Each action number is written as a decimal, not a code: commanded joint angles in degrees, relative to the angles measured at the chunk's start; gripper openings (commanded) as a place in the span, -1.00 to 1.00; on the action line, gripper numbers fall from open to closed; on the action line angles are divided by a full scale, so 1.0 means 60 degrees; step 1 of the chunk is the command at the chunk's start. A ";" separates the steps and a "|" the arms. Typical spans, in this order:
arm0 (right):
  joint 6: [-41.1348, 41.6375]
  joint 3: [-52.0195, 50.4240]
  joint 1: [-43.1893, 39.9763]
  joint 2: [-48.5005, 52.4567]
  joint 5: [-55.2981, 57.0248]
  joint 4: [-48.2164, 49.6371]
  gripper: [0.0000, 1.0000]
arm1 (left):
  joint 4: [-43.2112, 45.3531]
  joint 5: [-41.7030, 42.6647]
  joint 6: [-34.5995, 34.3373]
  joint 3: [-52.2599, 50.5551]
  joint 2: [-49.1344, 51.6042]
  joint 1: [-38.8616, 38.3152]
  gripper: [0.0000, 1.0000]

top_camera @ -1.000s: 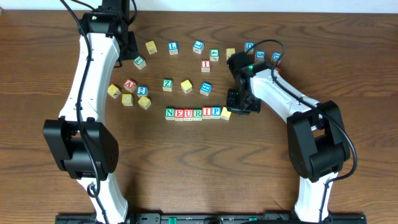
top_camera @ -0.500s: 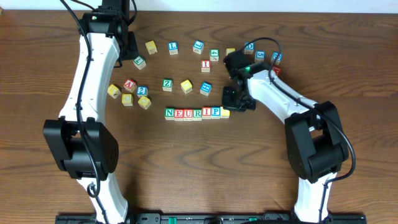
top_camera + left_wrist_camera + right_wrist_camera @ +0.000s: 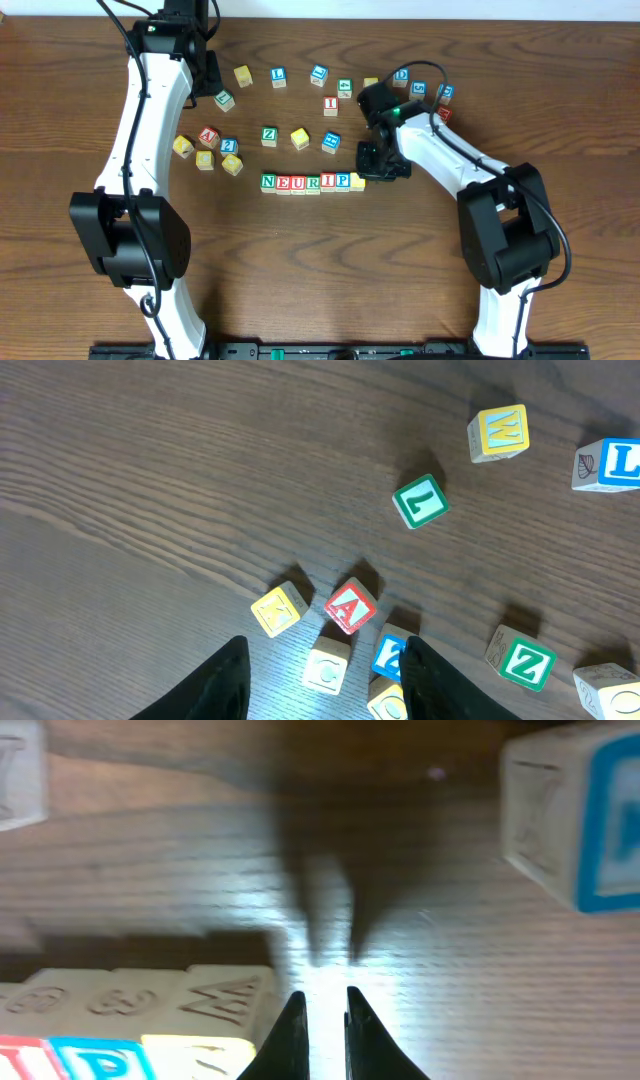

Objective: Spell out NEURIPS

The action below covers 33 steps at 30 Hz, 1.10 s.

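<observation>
The right pincer (image 3: 320, 1005) is almost shut, with only a thin gap, and holds nothing. It sits low over the brown wooden surface (image 3: 300, 270), just beside the yellow-faced wooden cube (image 3: 358, 182). That cube is last in a row of small wooden letter cubes (image 3: 306, 183) showing N, E, U, R, I, P. The left pincer (image 3: 327, 655) is open and empty, up above a red A cube (image 3: 351, 605).
</observation>
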 commanded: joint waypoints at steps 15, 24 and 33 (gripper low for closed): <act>-0.0590 0.2164 -0.0040 0.0000 0.0164 -0.0852 -0.84 | -0.0058 -0.0051 0.0124 0.0168 -0.0299 0.0040 -0.05; -0.0106 0.2248 0.0576 0.0109 -0.0426 0.0499 -0.81 | -0.0058 -0.0051 0.0124 0.0168 -0.0299 0.0040 -0.05; 0.0346 0.2244 0.1246 0.0565 -0.0408 0.1300 -0.87 | -0.0062 -0.0051 0.0124 0.0168 -0.0299 0.0040 -0.05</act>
